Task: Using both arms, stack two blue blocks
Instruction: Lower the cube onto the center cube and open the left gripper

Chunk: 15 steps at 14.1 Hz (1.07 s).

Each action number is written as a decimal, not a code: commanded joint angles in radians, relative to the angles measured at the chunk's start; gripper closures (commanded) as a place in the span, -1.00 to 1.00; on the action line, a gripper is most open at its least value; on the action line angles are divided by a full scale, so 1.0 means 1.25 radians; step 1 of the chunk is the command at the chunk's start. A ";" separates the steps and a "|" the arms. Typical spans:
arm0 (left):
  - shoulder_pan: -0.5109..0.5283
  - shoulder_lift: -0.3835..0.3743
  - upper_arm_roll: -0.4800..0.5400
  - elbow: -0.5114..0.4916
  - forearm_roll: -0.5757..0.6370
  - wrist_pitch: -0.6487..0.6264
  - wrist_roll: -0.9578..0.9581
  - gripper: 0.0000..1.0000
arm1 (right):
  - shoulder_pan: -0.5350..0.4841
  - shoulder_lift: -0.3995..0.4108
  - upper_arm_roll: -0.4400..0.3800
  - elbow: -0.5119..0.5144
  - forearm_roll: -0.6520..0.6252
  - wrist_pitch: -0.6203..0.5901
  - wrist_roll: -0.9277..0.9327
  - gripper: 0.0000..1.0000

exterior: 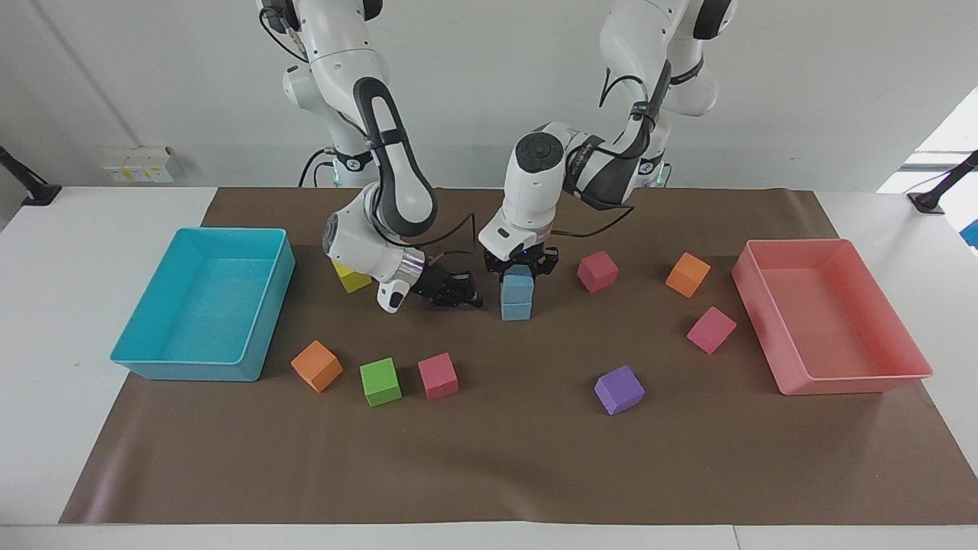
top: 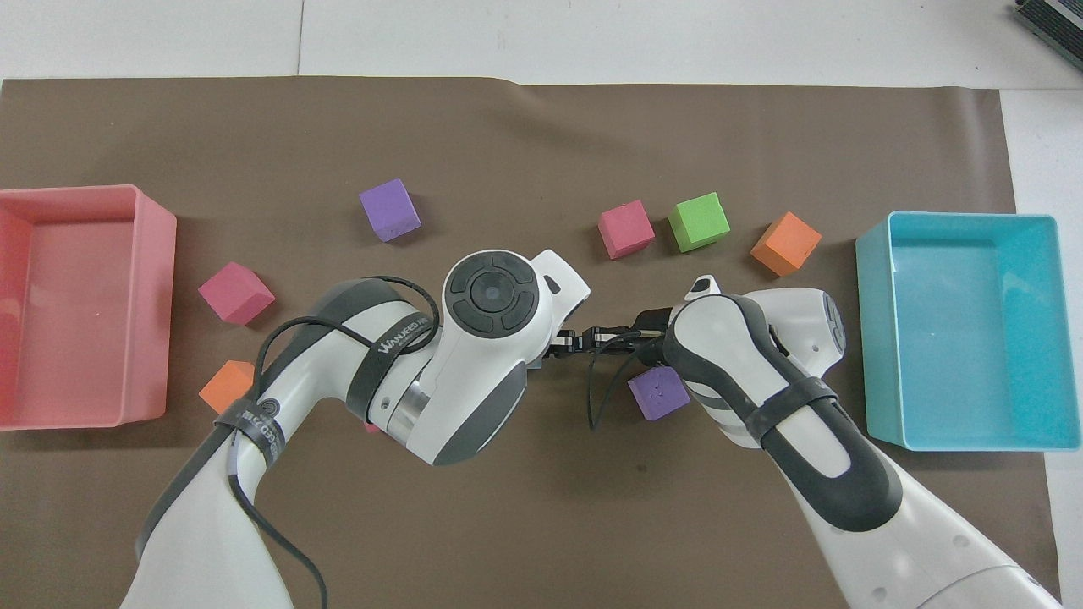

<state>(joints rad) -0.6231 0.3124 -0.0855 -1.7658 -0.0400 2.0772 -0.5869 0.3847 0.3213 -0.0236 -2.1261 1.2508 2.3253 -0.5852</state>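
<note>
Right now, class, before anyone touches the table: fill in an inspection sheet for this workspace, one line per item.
Surface: brown mat on a white table, lying flat.
Job's things: two blue blocks, the upper block sitting on the lower block.
Clutter: loose cubes on the mat, among them a green cube and a purple cube; cyan bin and pink bin, nothing seen in them.
Grippers: left gripper at the upper block; right gripper shut, low beside the stack.
Cables: black cable looped on the left arm, another hanging off the right arm.
Surroundings: white wall, socket strip.
</note>
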 commanded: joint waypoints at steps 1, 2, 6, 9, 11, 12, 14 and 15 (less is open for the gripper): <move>-0.010 -0.024 0.012 -0.029 -0.017 0.015 0.017 -0.85 | -0.003 0.003 0.005 0.000 0.026 0.017 -0.035 1.00; -0.010 -0.024 0.012 -0.029 -0.017 0.015 0.018 -0.97 | -0.003 0.003 0.005 0.000 0.026 0.017 -0.035 1.00; -0.003 -0.027 0.014 -0.022 -0.016 0.010 0.020 -1.00 | -0.002 0.003 0.005 0.000 0.026 0.017 -0.035 1.00; 0.014 -0.071 0.022 -0.021 -0.015 -0.012 0.017 -1.00 | -0.010 0.002 0.005 0.001 0.026 0.008 -0.039 1.00; 0.061 -0.122 0.021 -0.022 -0.015 -0.069 0.032 -1.00 | -0.013 -0.009 0.004 0.005 0.025 0.005 -0.044 1.00; 0.083 -0.148 0.021 -0.026 -0.015 -0.091 0.058 -1.00 | -0.022 -0.016 0.004 0.005 0.020 0.005 -0.044 1.00; 0.141 -0.201 0.021 -0.029 -0.015 -0.159 0.132 -1.00 | -0.026 -0.031 0.002 0.009 0.004 0.004 -0.044 0.70; 0.168 -0.220 0.022 -0.029 -0.015 -0.199 0.165 -1.00 | -0.026 -0.036 -0.001 0.011 -0.013 0.004 -0.044 -0.04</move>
<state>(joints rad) -0.4688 0.1098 -0.0545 -1.7622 -0.0407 1.8949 -0.4568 0.3646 0.3031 -0.0259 -2.1074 1.2498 2.3259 -0.6064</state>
